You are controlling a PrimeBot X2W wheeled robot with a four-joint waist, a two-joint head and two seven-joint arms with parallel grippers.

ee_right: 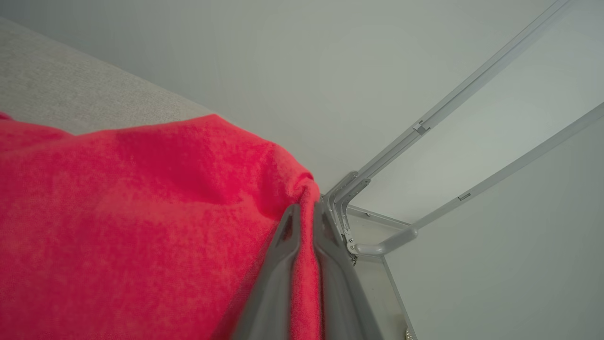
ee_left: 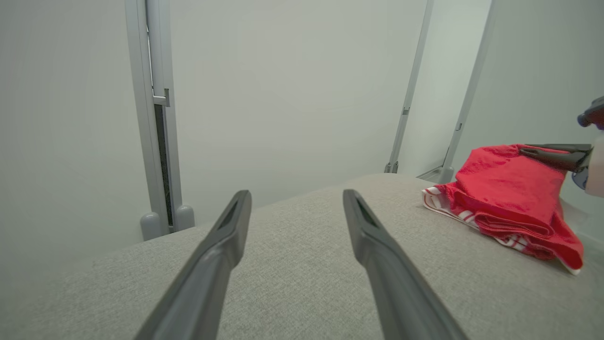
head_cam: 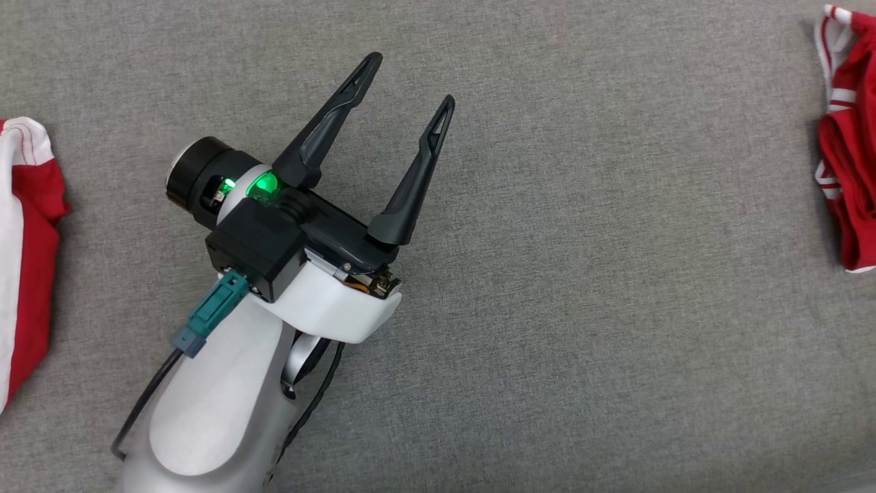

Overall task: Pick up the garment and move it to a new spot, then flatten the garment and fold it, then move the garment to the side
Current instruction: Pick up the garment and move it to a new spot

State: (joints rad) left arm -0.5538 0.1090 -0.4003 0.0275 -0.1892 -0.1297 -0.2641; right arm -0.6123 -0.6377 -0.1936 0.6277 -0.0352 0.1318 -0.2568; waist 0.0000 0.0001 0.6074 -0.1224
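At the far left edge of the head view, a red and white cloth lies bunched on the grey padded surface, apart from everything else. Moving right, your left gripper hangs over bare grey fabric near the middle, its two dark fingers spread wide with nothing between them. It is well apart from both pieces of cloth. At the far right edge lies the garment, red with white stripes, folded into a layered bundle. The left wrist view shows it resting on the surface with one upper corner raised, where your right gripper has it. In the right wrist view that gripper is closed tight on a thin fold of red fabric, caught close to the fingertips. This narrow pinch is the likeliest trouble: a quick lift could let the fold slide out and drop the garment. Carried by one corner, it would probably hang in a twisted bunch and land creased, which makes flattening harder. It also seems to lie near the end of the surface, so a pull the wrong way might drag it over the edge. With your left gripper so far off, nothing would catch a slip. If you set it down too far left, it could overlap the other cloth.
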